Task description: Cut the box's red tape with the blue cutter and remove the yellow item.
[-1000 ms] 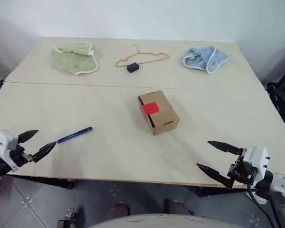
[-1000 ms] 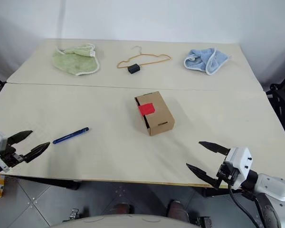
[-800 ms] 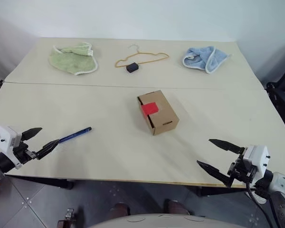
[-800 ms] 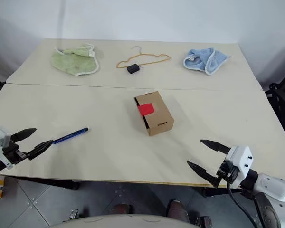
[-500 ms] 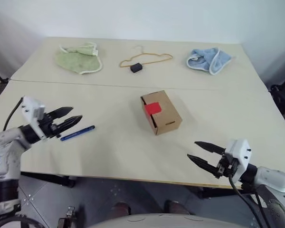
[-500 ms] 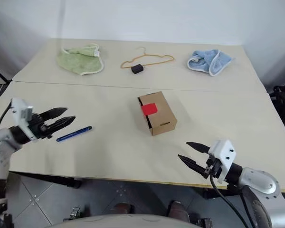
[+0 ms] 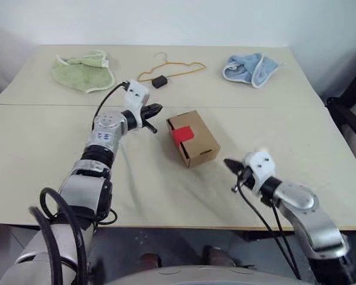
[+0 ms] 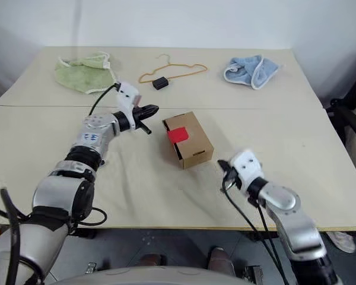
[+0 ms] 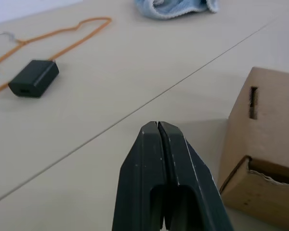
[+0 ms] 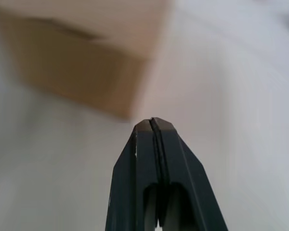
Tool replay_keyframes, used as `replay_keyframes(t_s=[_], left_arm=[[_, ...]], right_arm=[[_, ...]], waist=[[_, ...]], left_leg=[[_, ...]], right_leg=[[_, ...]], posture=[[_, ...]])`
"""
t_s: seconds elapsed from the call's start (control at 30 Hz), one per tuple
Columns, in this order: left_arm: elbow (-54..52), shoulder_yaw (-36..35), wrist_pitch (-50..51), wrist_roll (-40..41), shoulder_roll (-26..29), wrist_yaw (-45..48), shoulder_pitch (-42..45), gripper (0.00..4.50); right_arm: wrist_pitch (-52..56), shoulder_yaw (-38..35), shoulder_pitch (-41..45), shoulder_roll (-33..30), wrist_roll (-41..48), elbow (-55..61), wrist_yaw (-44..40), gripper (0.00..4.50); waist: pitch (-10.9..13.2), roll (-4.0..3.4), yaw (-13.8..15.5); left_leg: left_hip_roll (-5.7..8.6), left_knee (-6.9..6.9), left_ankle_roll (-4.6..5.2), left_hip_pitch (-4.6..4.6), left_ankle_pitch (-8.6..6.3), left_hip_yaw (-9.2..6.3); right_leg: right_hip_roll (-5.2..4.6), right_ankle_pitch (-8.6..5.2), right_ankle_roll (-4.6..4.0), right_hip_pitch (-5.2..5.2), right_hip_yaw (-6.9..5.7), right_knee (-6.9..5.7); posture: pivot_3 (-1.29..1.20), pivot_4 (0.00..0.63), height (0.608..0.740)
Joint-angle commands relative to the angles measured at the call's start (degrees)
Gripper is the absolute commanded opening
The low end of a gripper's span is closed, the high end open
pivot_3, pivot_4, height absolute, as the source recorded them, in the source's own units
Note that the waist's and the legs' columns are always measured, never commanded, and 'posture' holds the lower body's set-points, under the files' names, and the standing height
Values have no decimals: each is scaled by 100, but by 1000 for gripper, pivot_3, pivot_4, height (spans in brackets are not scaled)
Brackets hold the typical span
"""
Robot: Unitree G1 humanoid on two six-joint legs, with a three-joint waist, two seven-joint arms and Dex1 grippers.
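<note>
Nearby, both cloths (image 7: 83,72) (image 7: 250,67) and hanger (image 7: 169,69) lie behind the box (image 7: 192,138).

bare test room: plain white wall (image 7: 178,21), pale worktable (image 7: 41,136), tiled floor (image 8: 166,246)

The left arm's black two-fingered gripper (image 7: 152,110) reaches forward with fingers pressed together; the right arm's black two-fingered gripper (image 7: 230,162) points forward-left, its fingers closed too

The box (image 8: 187,140) with its red tape (image 8: 178,135) sits mid-counter (image 8: 273,119). The left tool (image 8: 149,111), fingers together, hovers just beside it; the right tool (image 8: 223,165), also pinched together, is near its other side.
</note>
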State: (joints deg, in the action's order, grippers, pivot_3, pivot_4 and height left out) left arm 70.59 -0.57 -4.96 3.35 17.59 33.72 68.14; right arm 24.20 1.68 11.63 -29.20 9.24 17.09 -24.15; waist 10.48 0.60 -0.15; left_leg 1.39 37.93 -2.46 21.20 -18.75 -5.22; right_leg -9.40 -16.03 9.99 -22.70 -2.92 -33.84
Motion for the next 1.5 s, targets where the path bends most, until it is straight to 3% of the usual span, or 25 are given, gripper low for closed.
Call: replay_keyframes(t_s=[0.03, 0.3, 0.53, 0.67, 0.87, 1.1, 1.2, 1.3, 1.5], left_arm=[[183, 20, -149, -198, -152, -30, 261, 20], [158, 36, -8, -223, -358, 1211, 218, 20], [-392, 208, 265, -154, -105, 2707, -271, 20], [-1805, 407, 884, 68, 175, 3646, -1092, 20], [-4370, 578, 2219, 449, 652, 3963, -2359, 20], [-6322, 337, 3331, 1107, 1164, 3921, -3055, 20], [-6356, 110, 3557, 1430, 1253, 3830, -2899, 20], [-5556, -384, 3475, 1736, 1098, 3460, -2151, 20], [-3185, 45, 1759, 687, 577, 2392, -976, 20]], right_arm=[[-163, 104, 363, 286, -361, -435, 369, 0], [-322, 346, 847, 795, -429, -822, 233, 0], [-344, 42, 887, 717, -539, -1018, 310, 0], [-634, -149, 1182, 699, -674, -1540, 514, 0], [-1196, -245, 1702, 662, -796, -2350, 420, 0], [-1659, -631, 1874, -52, -303, -2540, -643, 0], [-1322, -759, 1662, -424, -17, -2211, -1084, 0], [-265, -900, 1059, -1008, 627, -1392, -1853, 0], [2070, -791, -75, -1947, 1920, 438, -2674, 0]], waist=[[0, 0, 4], [0, 0, -6], [0, -1, -15], [-1, -2, -79], [0, -4, -150], [2, -7, -114], [2, -7, -105], [3, -8, -32], [1, -10, 55]], left_leg=[[0, 0, 0, 0, 0, 0], [1, 3, 0, 4, 0, 2], [0, 3, 0, 2, 0, 2], [0, 4, 0, -4, 0, 5], [-2, 8, 0, -4, 0, 3], [-3, 11, -1, 0, 0, 0], [-3, 13, 0, 1, 0, 1], [-4, 14, 0, 1, 0, 2], [1, 26, 7, -6, -3, 8]], right_leg=[[0, 0, 0, -1, 0, 0], [0, 0, 1, -1, 1, 1], [0, 0, 1, -1, 2, -3], [0, 0, 0, -1, 9, -11], [0, 1, 0, -2, 14, -16], [-1, 1, -1, -2, 15, -14], [-1, 1, -1, -1, 15, -12], [0, 2, -2, -1, 13, -13], [-1, 9, 6, 16, 13, -3]], posture=[[0, 150, 740], [0, 150, 740], [0, 150, 740], [0, 150, 740], [0, 150, 740], [0, 150, 740], [0, 150, 740], [0, 150, 740], [0, 150, 740]])
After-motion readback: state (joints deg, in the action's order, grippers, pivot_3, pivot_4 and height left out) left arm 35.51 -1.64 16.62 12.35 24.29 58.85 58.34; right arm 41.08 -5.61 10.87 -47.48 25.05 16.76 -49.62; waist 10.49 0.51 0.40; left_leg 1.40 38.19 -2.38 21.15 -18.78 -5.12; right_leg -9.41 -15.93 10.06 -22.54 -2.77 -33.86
